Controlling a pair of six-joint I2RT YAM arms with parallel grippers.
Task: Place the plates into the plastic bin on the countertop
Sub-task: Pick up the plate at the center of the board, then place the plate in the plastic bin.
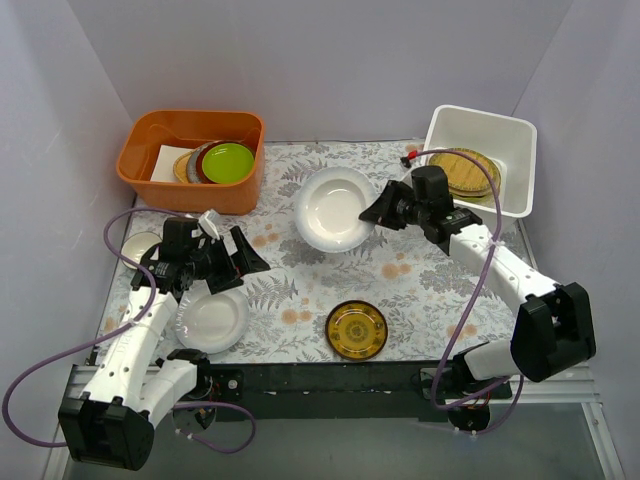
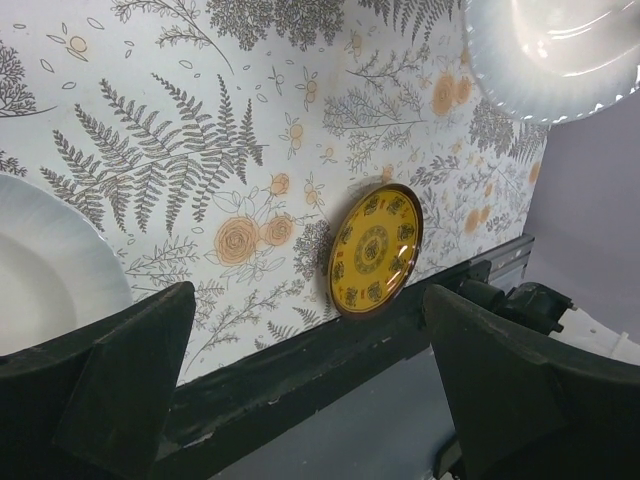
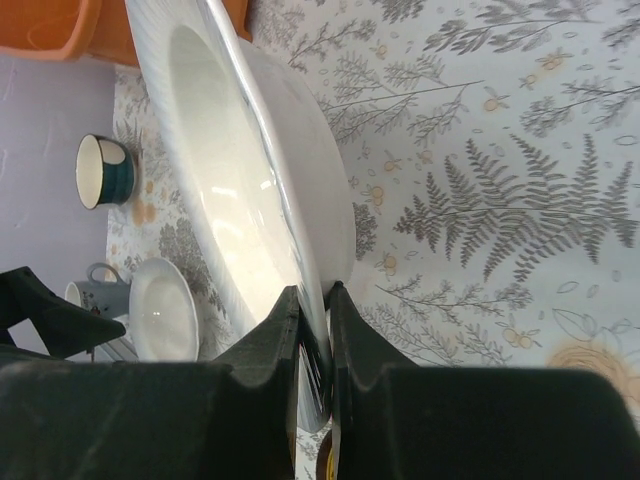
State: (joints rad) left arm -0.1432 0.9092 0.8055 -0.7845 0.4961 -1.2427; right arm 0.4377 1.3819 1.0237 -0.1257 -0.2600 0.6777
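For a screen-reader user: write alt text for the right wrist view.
The right arm's jaws pinch the rim of a large white plate, seen nearly edge-on and filling the left of the frame. Behind it lies the fern-printed countertop, with a smaller white plate, a dark teal cup and a corner of an orange tub at the left.

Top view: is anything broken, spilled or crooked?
Nothing is broken or spilled. The one odd bit: the right pincer pinches the big white plate by its rim, while the small white plate and amber plate lie flat.
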